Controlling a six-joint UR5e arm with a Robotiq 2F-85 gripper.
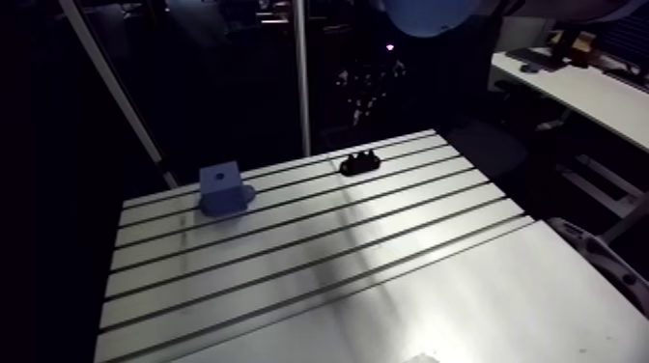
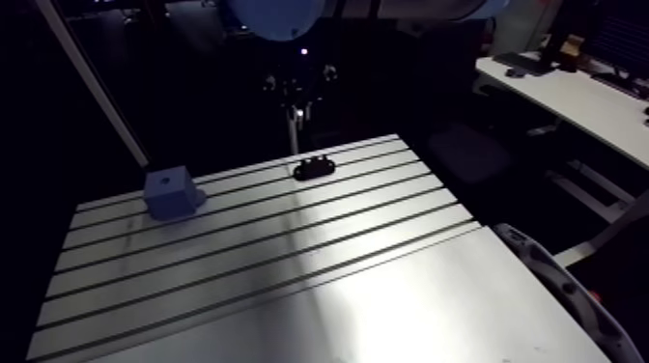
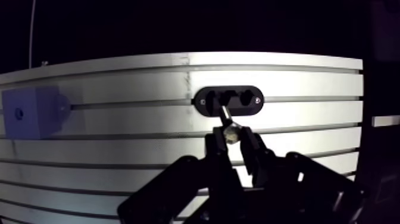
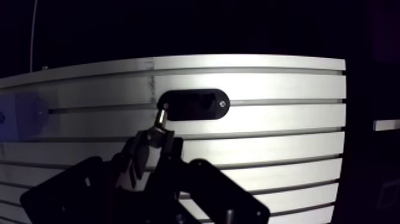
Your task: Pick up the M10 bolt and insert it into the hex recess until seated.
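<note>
The bolt point(image 3: 227, 121) was held in the gripper point(image 3: 232, 138), with its shiny head pinched between the two black fingers point(image 3: 216, 148), which were squeezed tight on it. Its thin end pointed away from the gripper and was in the air above a black holder point(image 3: 253, 107). The tip was not yet touching it. The holder was a long, rounded shape lying on the grooved metal table point(image 1: 338, 261), near its far edge. It had dark upright pegs in the middle and a small screw at each end. A blue block point(image 1: 222, 188) sat well off to one side on the same table, with a little hole in its top
</note>
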